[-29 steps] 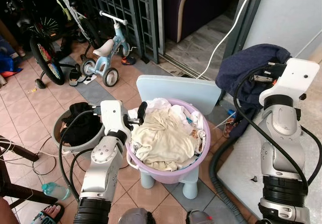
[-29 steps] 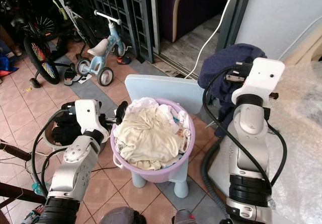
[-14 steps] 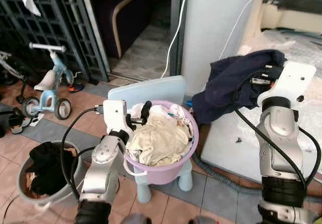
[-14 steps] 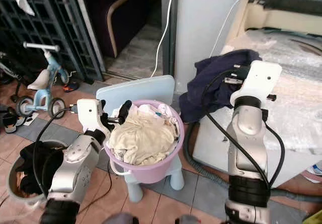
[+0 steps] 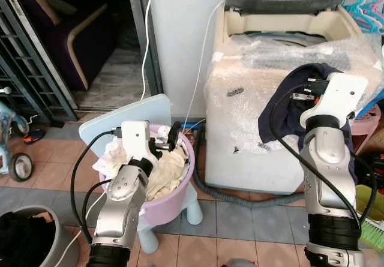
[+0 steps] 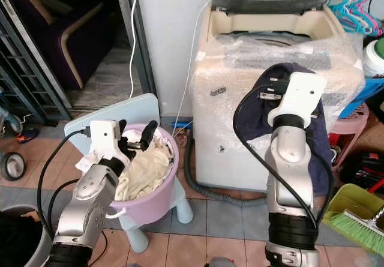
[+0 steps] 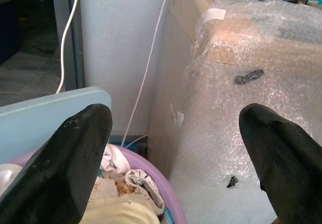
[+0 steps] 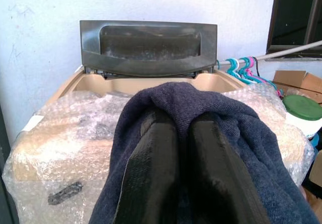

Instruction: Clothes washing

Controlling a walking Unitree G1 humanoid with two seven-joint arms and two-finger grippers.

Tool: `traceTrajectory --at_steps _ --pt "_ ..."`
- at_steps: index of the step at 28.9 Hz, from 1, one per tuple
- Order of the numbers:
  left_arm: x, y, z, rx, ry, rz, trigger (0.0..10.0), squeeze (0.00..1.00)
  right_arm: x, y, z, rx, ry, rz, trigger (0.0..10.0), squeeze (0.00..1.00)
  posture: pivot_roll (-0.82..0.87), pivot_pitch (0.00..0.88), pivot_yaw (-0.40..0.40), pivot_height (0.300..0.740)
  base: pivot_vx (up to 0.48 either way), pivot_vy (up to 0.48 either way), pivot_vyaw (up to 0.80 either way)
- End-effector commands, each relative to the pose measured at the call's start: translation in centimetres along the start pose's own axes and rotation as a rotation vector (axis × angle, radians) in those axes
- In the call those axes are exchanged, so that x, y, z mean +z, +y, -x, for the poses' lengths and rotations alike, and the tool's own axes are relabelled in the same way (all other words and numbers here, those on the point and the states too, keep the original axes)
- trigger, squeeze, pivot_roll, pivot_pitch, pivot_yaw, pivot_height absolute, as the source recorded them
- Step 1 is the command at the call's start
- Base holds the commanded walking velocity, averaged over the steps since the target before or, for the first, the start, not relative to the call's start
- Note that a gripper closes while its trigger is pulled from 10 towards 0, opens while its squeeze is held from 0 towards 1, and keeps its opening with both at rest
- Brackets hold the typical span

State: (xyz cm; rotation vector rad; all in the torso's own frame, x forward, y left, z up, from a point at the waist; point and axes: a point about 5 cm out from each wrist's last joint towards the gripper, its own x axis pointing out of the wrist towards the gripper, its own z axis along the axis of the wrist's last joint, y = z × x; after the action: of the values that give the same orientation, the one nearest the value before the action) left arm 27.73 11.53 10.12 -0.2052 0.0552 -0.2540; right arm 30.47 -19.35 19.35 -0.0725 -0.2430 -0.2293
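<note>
- The right gripper (image 8: 183, 173) is clamped on a dark blue garment (image 6: 258, 114). The fabric drapes over both fingers and hangs below the wrist, so the load is carried clear of the floor.
- The washing machine (image 5: 282, 69) stands directly ahead of the right gripper. Its lid (image 8: 148, 40) is raised, leaving the tub opening accessible above and beyond the held garment. Judgement: the garment is held high so that it can pass over the machine's front edge.
- Bubble wrap (image 7: 251, 93) covers the machine's front and top panel.
- The left gripper (image 7: 176, 153) has its fingers wide apart and holds nothing. It hovers just above the rim of the purple basket (image 5: 174, 198), which contains light-coloured clothes (image 5: 159, 171) and rests on a pale blue stool (image 5: 192, 210).
- No brand, label or legible writing can be read; a small dark mark (image 7: 249, 76) under the wrap is too blurred to identify.
</note>
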Motion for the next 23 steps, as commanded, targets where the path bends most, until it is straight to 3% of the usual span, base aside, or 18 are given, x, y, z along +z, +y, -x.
traceTrajectory --at_steps 1,10,13,23 --pt "0.5 0.1 0.0 -0.002 -0.02 -0.006 10.0 0.0 0.9 0.4 0.1 0.024 -0.043 -0.003 10.0 0.0 -0.12 0.045 0.058 0.74 0.469 0.0 0.0" --pt "0.3 0.1 -0.1 -0.006 -0.015 -0.008 10.0 0.0 1.0 1.3 0.4 0.058 -0.046 -0.014 10.0 0.0 -0.12 0.048 0.064 0.74 0.457 0.0 0.0" --pt "0.3 0.1 -0.1 0.005 -0.01 -0.008 10.0 0.0 0.9 1.4 0.5 0.063 -0.043 -0.016 10.0 0.0 -0.12 0.048 0.064 0.74 0.369 -0.301 0.0" --pt "0.0 0.4 -0.1 0.027 0.003 -0.01 10.0 0.0 0.7 1.6 0.4 0.072 -0.036 -0.012 10.0 0.0 -0.12 0.045 0.058 0.74 0.0 -0.031 0.0"
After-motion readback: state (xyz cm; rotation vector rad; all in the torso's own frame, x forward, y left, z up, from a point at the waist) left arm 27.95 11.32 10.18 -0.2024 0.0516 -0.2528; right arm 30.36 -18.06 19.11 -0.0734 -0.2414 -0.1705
